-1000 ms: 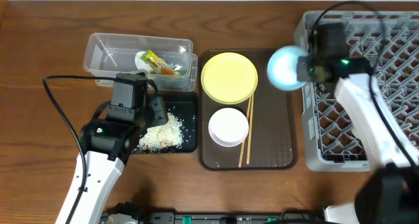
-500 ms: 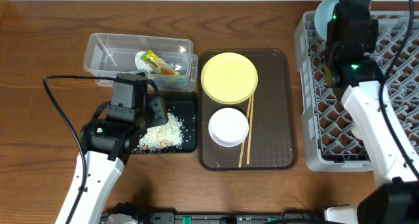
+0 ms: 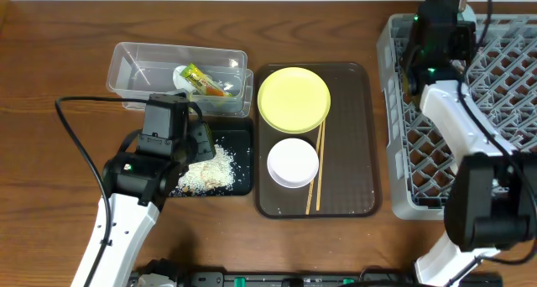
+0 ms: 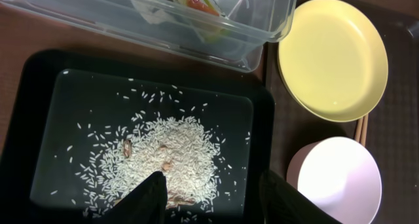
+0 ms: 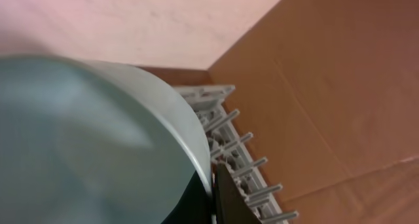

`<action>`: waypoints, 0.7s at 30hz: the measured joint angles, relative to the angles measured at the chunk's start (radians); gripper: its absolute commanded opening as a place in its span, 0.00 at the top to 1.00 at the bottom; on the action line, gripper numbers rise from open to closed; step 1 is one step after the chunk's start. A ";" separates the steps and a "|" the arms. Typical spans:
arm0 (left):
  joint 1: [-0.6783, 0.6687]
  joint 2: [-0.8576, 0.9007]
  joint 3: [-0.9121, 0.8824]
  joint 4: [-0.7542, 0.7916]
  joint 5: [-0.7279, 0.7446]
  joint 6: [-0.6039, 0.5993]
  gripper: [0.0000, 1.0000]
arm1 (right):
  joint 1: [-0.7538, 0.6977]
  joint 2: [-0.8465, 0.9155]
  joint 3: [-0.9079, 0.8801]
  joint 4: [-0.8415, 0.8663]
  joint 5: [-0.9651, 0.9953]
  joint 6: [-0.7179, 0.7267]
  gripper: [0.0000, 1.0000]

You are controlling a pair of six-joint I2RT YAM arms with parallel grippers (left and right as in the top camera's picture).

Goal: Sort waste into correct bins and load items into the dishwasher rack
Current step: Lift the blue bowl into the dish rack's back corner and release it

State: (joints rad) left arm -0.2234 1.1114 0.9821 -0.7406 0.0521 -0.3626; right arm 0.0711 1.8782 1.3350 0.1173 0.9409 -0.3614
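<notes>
My right gripper [image 3: 435, 23] is over the far left corner of the grey dishwasher rack [image 3: 495, 94]. In the right wrist view it [image 5: 213, 188] is shut on the rim of the light blue bowl [image 5: 85, 139], above the rack's pegs [image 5: 243, 150]. My left gripper [image 4: 215, 185] is open and empty over the rice scraps [image 4: 171, 152] in the black tray [image 4: 39, 73]. The snack wrapper [image 3: 204, 80] lies in the clear tub [image 3: 134, 65]. The yellow plate [image 3: 294, 98], white bowl [image 3: 293, 162] and chopsticks [image 3: 315, 169] sit on the brown serving tray. No small cup shows.
The brown serving tray [image 3: 357, 153] lies between the black tray and the rack. The rack's lattice floor is bare apart from my right arm over its left side. Bare wooden table [image 3: 50, 86] lies at the left and front.
My right arm carried the blue bowl from over the brown tray's right edge up to the rack's far left corner. The left arm has not moved.
</notes>
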 measured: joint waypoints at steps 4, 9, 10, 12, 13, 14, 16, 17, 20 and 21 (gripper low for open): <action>0.000 0.000 0.000 0.000 0.000 0.000 0.51 | 0.001 0.050 0.000 -0.013 0.032 -0.002 0.99; 0.000 0.000 0.000 0.000 0.000 0.000 0.51 | 0.010 0.079 0.000 -0.030 0.062 0.006 0.99; 0.000 0.000 0.000 0.000 0.000 0.000 0.51 | 0.013 0.079 0.001 -0.037 0.065 0.013 0.99; 0.000 0.000 0.000 0.000 0.000 0.000 0.51 | 0.021 0.079 0.001 -0.053 0.075 0.031 0.99; 0.000 0.000 0.000 0.000 0.000 0.000 0.51 | 0.024 0.079 0.002 -0.057 0.079 0.041 0.99; 0.000 0.000 0.000 0.000 0.000 0.000 0.51 | 0.025 0.079 0.002 -0.063 0.080 0.048 0.99; 0.000 0.000 0.000 0.000 0.000 0.000 0.51 | 0.032 0.079 0.002 -0.080 0.085 0.063 0.99; 0.000 0.000 0.000 0.000 0.000 0.000 0.51 | 0.034 0.079 0.003 -0.091 0.089 0.068 0.99; 0.000 0.000 0.000 0.000 0.000 0.000 0.51 | 0.036 0.079 0.007 -0.124 0.097 0.092 0.99; 0.000 0.000 0.000 0.000 0.000 0.000 0.51 | 0.037 0.079 0.008 -0.134 0.100 0.100 0.99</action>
State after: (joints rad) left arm -0.2234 1.1114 0.9821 -0.7406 0.0521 -0.3622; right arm 0.1078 1.9568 1.3426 -0.0166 1.0405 -0.2615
